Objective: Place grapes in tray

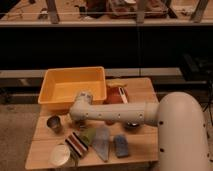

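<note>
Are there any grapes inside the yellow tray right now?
No: the tray shows only bare yellow floor, and the claw hangs over the table in front of it.

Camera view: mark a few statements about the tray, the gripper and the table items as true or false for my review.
1. The tray sits at the back left of the table. True.
2. The gripper is at the table's front edge. False: it is at the tray's near rim.
3. A metal cup stands left of the arm. True.
4. The metal cup lies inside the tray. False: it stands on the table in front of the tray.
</note>
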You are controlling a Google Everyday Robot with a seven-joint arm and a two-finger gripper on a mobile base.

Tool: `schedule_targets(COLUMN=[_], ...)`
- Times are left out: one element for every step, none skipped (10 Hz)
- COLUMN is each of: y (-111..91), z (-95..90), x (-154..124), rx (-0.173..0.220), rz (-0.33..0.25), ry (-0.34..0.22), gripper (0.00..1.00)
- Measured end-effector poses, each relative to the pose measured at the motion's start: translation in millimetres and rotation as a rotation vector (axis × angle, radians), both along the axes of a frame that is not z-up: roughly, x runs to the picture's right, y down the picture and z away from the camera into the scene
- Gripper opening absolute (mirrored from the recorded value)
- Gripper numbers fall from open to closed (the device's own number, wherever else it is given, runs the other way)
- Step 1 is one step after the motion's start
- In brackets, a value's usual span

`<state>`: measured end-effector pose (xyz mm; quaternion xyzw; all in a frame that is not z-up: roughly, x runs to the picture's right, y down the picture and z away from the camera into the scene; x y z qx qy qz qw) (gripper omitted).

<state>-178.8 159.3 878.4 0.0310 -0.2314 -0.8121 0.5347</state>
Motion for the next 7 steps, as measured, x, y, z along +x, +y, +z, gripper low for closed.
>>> schedule_targets(y=[0.1, 0.4, 3.5, 3.7, 4.9, 5.4, 6.0], z=[1.8, 3.4, 4.9, 5.0, 3.9, 3.7, 3.3], x=[1.3, 2.6, 0.9, 0.8, 2.5, 3.4, 3.9], rx=[0.0, -0.002, -0.009, -0.009, -0.013, -0.014, -0.016], rz=[0.002, 0.002, 0.005, 0.008, 0.007, 0.005, 0.006], ry=[0.007, 0.013, 0.012, 0.01, 0.013, 0.016, 0.015], gripper=[0.44, 0.36, 0.26, 0.14, 0.05, 0.01, 0.0])
